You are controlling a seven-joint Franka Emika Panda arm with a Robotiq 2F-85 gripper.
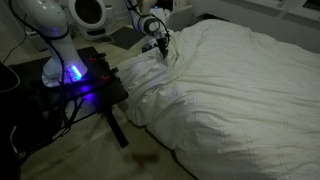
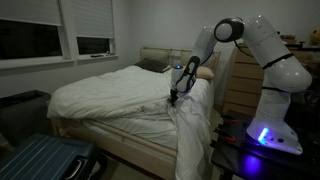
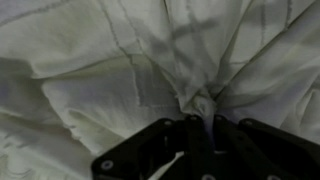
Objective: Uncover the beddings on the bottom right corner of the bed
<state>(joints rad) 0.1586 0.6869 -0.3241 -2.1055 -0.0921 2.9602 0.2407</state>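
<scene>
Now: your jaws clench a gathered fold of the puffy, wrinkled white beddings (image 3: 150, 60), low-centre in wrist view; their bulk covers the wide white bed (image 2: 112, 128), lying frame-left of the jaws.

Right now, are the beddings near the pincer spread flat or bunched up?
Bunched up: the beddings gather into radiating folds pinched at the pincer, which is shut on them.

You're working in a home bedroom. A wide bed (image 2: 125, 140) under puffy white beddings (image 2: 105, 90) fills the room, with a headboard (image 2: 152, 56) at its far end. A blind-covered window (image 2: 95, 45) sits behind it, wooden drawers (image 2: 243, 85) stand beside it, and a suitcase (image 2: 45, 160) lies on the floor.
</scene>
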